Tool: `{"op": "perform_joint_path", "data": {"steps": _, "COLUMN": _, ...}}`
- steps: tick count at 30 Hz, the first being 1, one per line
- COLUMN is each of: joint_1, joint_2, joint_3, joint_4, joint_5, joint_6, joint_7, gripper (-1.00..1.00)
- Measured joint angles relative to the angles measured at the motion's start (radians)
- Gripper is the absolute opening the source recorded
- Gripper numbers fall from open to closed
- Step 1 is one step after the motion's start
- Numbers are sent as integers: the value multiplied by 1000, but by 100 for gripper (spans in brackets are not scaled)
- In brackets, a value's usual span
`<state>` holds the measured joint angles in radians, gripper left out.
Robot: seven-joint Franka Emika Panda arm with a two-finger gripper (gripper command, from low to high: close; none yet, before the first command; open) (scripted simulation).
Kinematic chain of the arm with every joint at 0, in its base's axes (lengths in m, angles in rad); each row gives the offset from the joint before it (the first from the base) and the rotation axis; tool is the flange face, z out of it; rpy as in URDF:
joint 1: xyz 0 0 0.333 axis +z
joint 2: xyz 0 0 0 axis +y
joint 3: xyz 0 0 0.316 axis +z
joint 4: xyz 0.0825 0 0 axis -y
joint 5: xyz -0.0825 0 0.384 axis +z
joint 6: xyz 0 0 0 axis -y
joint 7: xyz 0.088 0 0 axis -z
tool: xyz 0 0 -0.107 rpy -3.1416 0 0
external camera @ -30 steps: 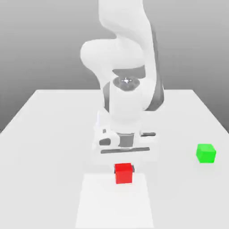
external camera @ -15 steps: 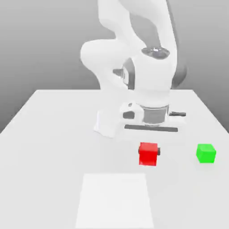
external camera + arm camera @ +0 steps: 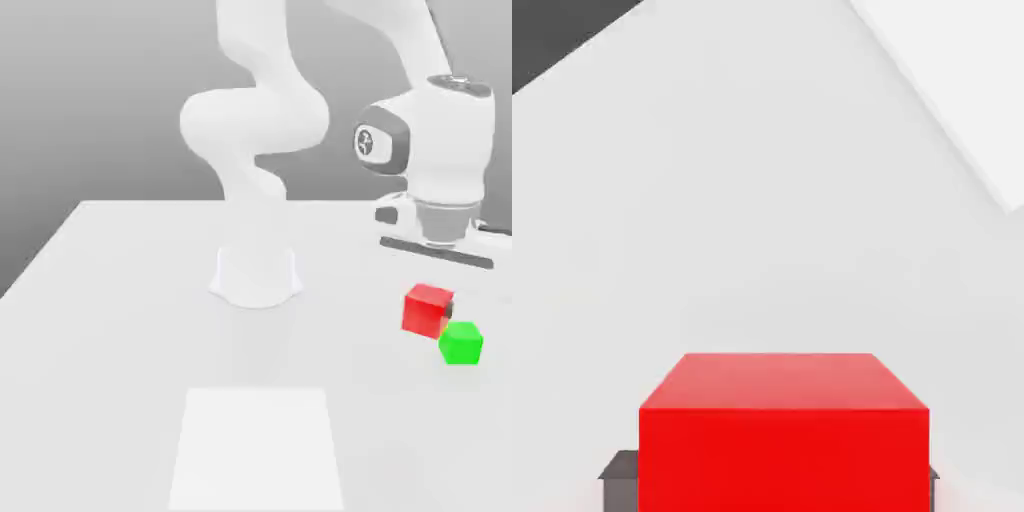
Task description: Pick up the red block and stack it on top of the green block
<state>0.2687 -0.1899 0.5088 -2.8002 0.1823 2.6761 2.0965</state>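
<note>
Carried along by the arm, the red block has travelled from the middle of the table, where it hung just above the pale square patch, across to the exterior view's right. The arm's wrist has swung with it, away from in front of the base and out over the right side of the table, and the hand has turned as it went.

Now the pincer hangs beneath the white hand, clenched on the red block, with a dark fingertip showing at the block's right face. In the hand view the red block sits close before the camera, a dark finger pressed against each of its sides, and plain white table lies beyond it.

Just below the pincer and slightly to its right in the exterior view rests the green block, on the table. The red block's lower right corner overlaps the green block's upper left edge as seen from that camera; whether the two touch cannot be told. The pale square patch lies well apart from the pincer, toward the exterior view's lower left.
</note>
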Motion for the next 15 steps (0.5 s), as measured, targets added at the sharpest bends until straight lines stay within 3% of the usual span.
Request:
{"op": "perform_joint_path", "data": {"steps": 10, "joint_1": 52, "joint_2": 53, "joint_3": 204, "joint_4": 44, "joint_5": 3, "joint_6": -23, "joint_7": 549, "gripper": -100}}
{"op": "perform_joint_path", "data": {"steps": 15, "joint_1": 33, "joint_2": 114, "joint_3": 237, "joint_4": 49, "joint_5": -74, "joint_6": 29, "joint_7": 657, "gripper": -100}}
